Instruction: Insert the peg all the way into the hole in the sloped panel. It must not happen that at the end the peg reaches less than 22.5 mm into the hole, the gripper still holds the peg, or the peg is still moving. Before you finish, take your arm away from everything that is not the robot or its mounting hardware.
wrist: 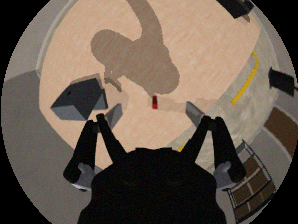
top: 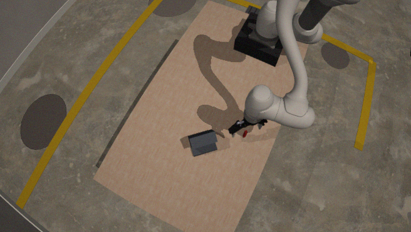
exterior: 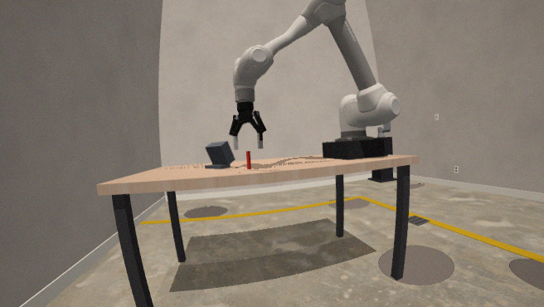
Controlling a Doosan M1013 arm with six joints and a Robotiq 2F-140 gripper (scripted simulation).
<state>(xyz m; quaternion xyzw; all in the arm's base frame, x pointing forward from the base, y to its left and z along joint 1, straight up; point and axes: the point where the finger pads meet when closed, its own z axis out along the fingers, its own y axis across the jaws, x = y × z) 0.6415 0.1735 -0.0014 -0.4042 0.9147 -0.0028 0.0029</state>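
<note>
A small red peg [exterior: 248, 160] stands upright on the wooden table; it also shows in the overhead view [top: 245, 133] and in the wrist view [wrist: 153, 102]. The dark grey sloped panel [exterior: 220, 154] sits just to its left, also in the overhead view [top: 203, 142] and in the wrist view [wrist: 80, 99]. The hole in the panel is not visible. My gripper [exterior: 247, 144] hangs straight above the peg, pointing down, fingers wide open and empty, with the fingertips a little above the peg's top. In the wrist view the peg lies between the two fingers.
The arm's black base block [exterior: 357, 148] stands at the far right end of the table [exterior: 257, 172]. Yellow floor lines [top: 78, 100] run around the table.
</note>
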